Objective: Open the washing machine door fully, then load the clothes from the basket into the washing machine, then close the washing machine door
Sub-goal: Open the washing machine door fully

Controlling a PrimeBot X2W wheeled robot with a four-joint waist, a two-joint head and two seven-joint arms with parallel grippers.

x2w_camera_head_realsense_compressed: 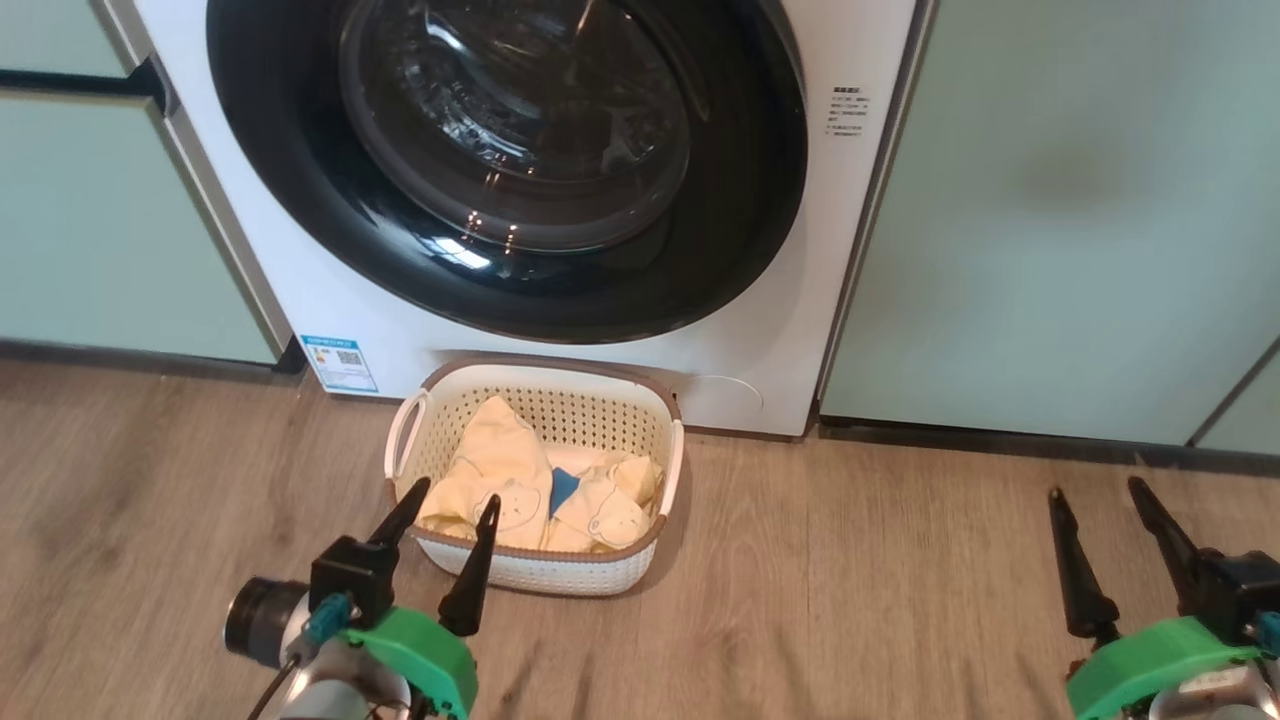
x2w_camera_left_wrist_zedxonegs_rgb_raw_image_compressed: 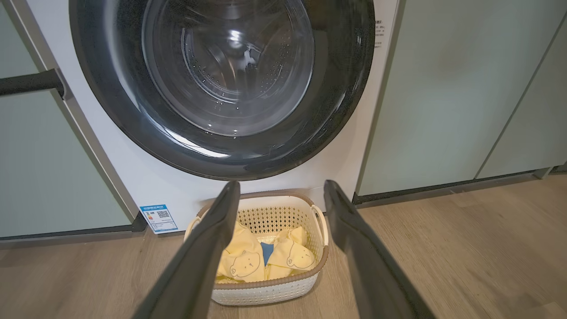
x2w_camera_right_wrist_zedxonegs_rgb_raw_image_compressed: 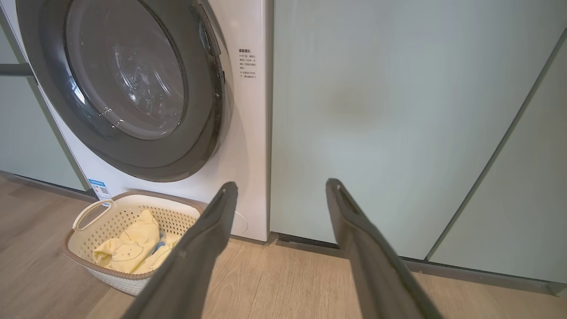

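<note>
While left end effector (x2w_camera_head_realsense_compressed: 458, 492), right end effector (x2w_camera_head_realsense_compressed: 1095, 488) gape empty, basket (x2w_camera_head_realsense_compressed: 560, 577) on wood floor (x2w_camera_head_realsense_compressed: 850, 590), pale-green cabinets (x2w_camera_head_realsense_compressed: 1080, 220) beyond.

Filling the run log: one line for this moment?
door shut | clothes in basket | left pincer open, empty | right pincer open, empty

The floor (x2w_camera_head_realsense_compressed: 900, 580) is pale wood-grain plank. The basket (x2w_camera_head_realsense_compressed: 560, 578) sits upright directly on it, its back rim close to the foot of the washing machine (x2w_camera_head_realsense_compressed: 770, 330). The washing machine stands on the floor between pale green cabinets (x2w_camera_head_realsense_compressed: 1050, 250). A dark plinth strip (x2w_camera_head_realsense_compressed: 1000, 437) runs along the cabinets' base.
</note>
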